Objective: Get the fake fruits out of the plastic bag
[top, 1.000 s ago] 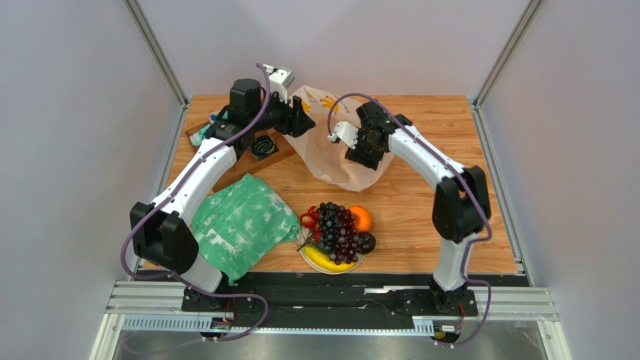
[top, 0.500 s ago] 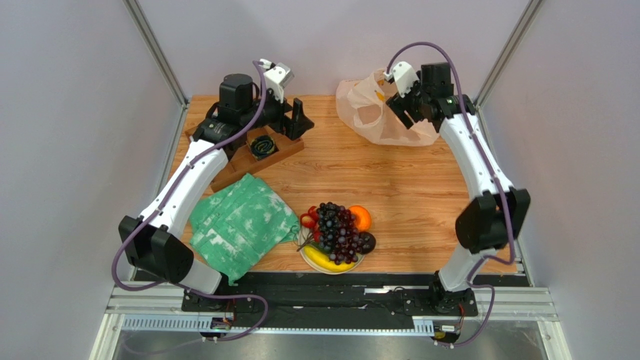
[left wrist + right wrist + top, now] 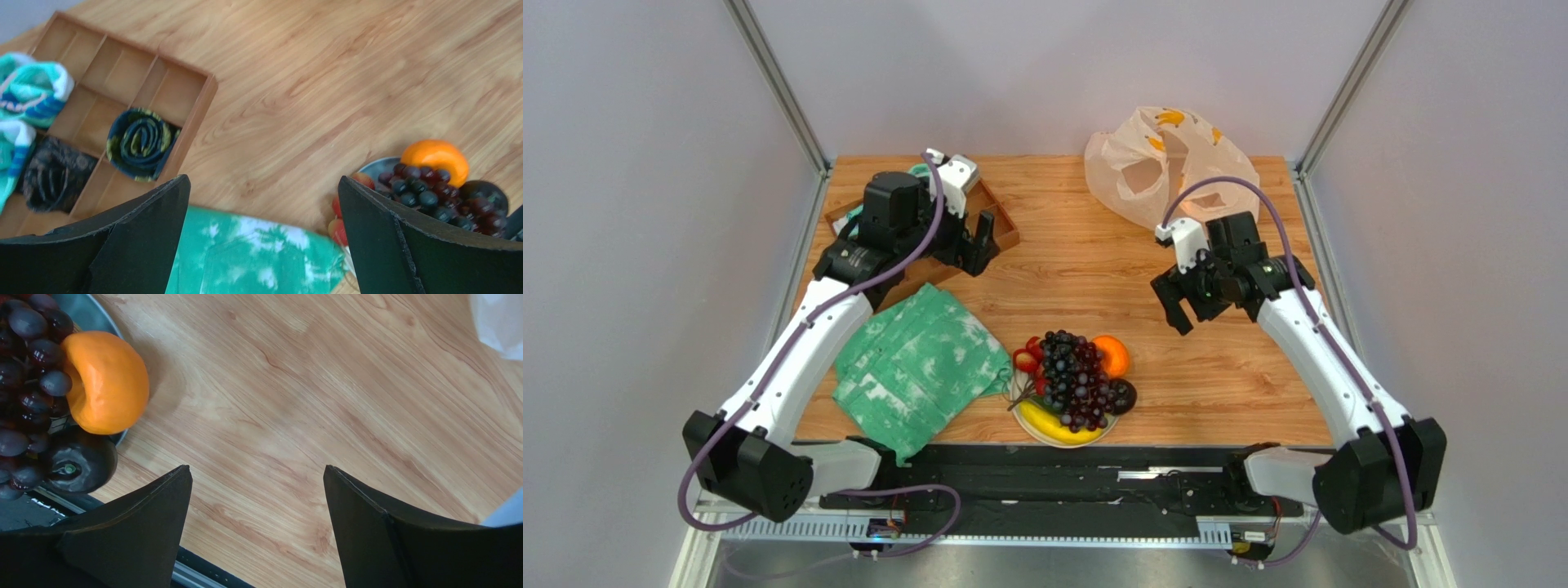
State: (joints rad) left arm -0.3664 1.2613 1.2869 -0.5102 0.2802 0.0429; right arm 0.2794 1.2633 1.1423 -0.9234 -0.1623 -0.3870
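The fake fruits sit piled on a plate (image 3: 1109, 429) at the table's front middle: purple grape bunch (image 3: 1071, 374), orange (image 3: 1112, 355), yellow banana (image 3: 1051, 423), dark round fruit (image 3: 1120, 396) and red balls (image 3: 1026, 359). The orange (image 3: 107, 383), grapes (image 3: 27, 355) and dark fruit (image 3: 80, 462) also show in the right wrist view. The plastic bag (image 3: 1167, 165) lies crumpled at the back right, apart from both grippers. My left gripper (image 3: 979, 245) is open and empty above the wooden tray's right end. My right gripper (image 3: 1192, 306) is open and empty over bare table.
A wooden tray (image 3: 202, 86) with compartments holds rolled socks (image 3: 141, 142) at the back left. A green-white mottled cloth (image 3: 918, 365) lies at the front left, touching the plate's left side. Walls enclose the table on three sides.
My right gripper let go of the bag, left it at the back right, and came forward and up. My left gripper pulled back toward the near side over the tray.
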